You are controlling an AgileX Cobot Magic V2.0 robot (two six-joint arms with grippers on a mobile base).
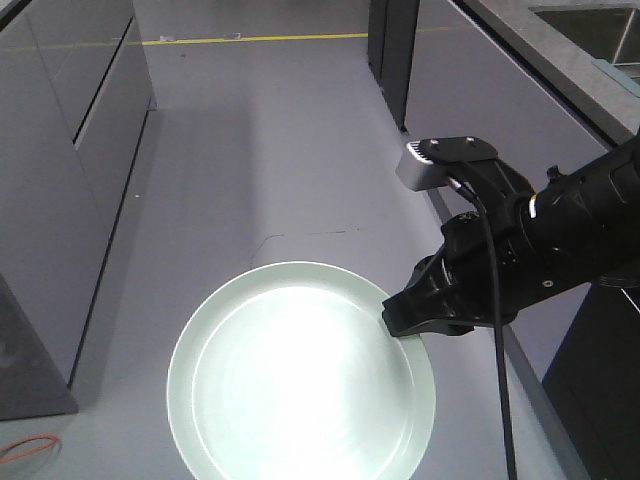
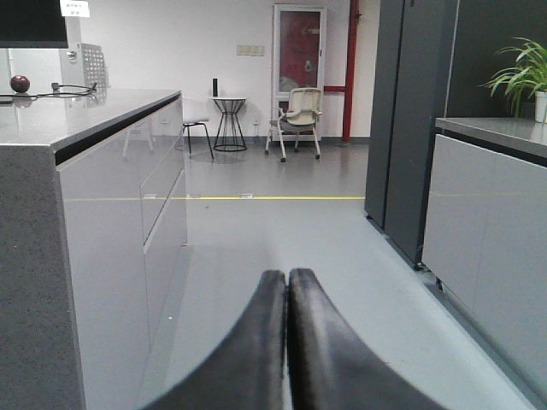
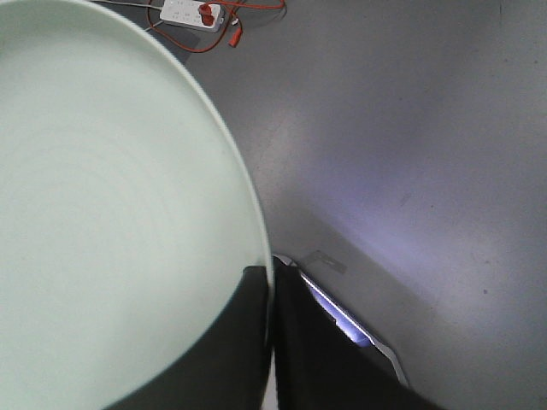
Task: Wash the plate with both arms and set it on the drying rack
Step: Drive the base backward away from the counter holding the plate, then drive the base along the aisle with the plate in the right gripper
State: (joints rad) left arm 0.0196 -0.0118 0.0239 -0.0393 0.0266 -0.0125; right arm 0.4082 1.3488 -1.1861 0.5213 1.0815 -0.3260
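The pale mint-green plate [image 1: 300, 375] hangs above the grey floor, held flat by its right rim. My right gripper [image 1: 400, 322] is shut on that rim, coming in from the right on its black arm [image 1: 560, 230]. In the right wrist view the plate [image 3: 102, 213] fills the left side and its edge is pinched in the right gripper [image 3: 272, 286], one finger over it and one under. My left gripper [image 2: 287, 286] is shut with nothing in it, pointing down a corridor. The drying rack is out of view.
Grey cabinets [image 1: 70, 120] line the left, a dark tall cabinet [image 1: 395, 50] and a counter with a sink [image 1: 590, 35] the right. A yellow floor line [image 1: 250, 40] crosses far ahead. A white power strip with orange cable [image 3: 192, 13] lies on the floor.
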